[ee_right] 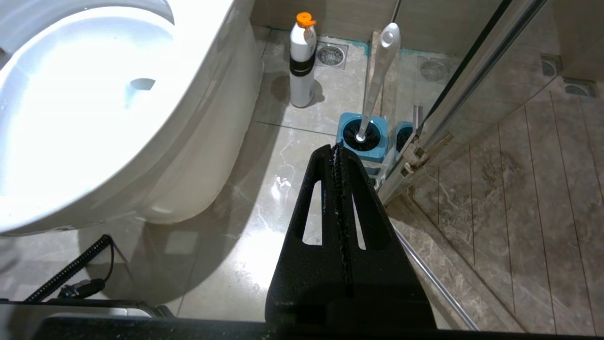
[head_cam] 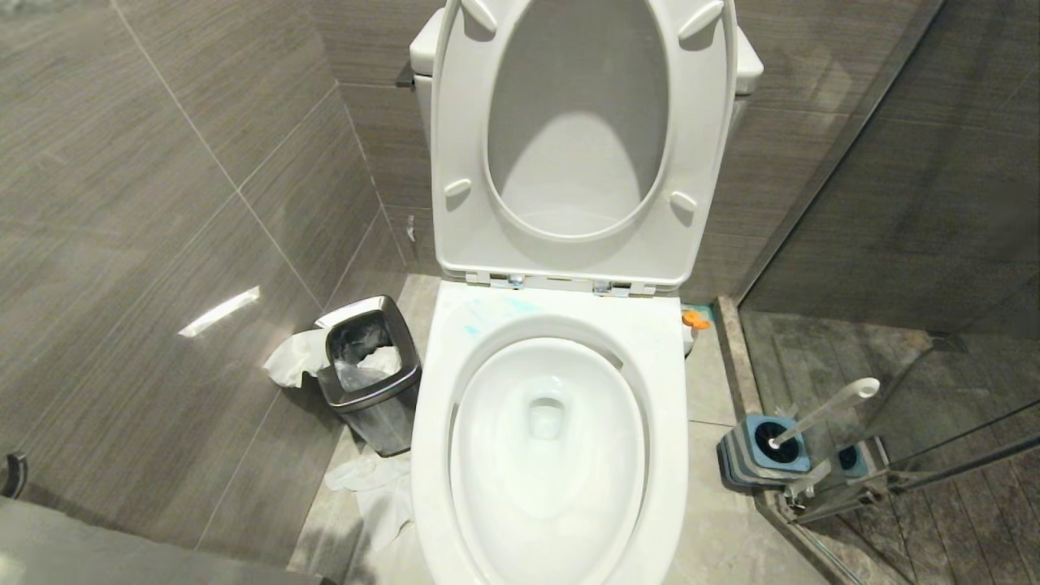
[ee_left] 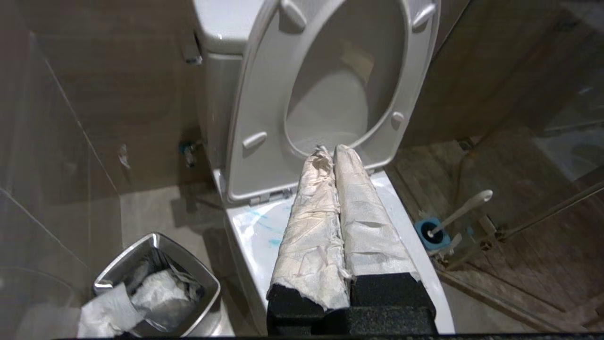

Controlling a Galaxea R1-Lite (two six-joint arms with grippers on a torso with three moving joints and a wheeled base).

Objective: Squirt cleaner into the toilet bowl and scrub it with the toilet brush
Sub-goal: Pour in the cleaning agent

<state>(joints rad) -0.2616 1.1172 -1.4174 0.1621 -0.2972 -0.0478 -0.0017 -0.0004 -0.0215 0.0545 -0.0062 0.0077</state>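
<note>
Toilet bowl (head_cam: 546, 455), marble floor (head_cam: 715, 528), grey-tiled walls (head_cam: 162, 203)

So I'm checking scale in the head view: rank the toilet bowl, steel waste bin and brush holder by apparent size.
1. toilet bowl, by far the largest
2. steel waste bin
3. brush holder, smallest, holding the toilet brush

Paper-wrapped left gripper (ee_left: 330, 153), fingers pressed together, above the toilet bowl (ee_left: 250, 226) rim streaked with turquoise cleaner (ee_left: 264, 222).
</note>
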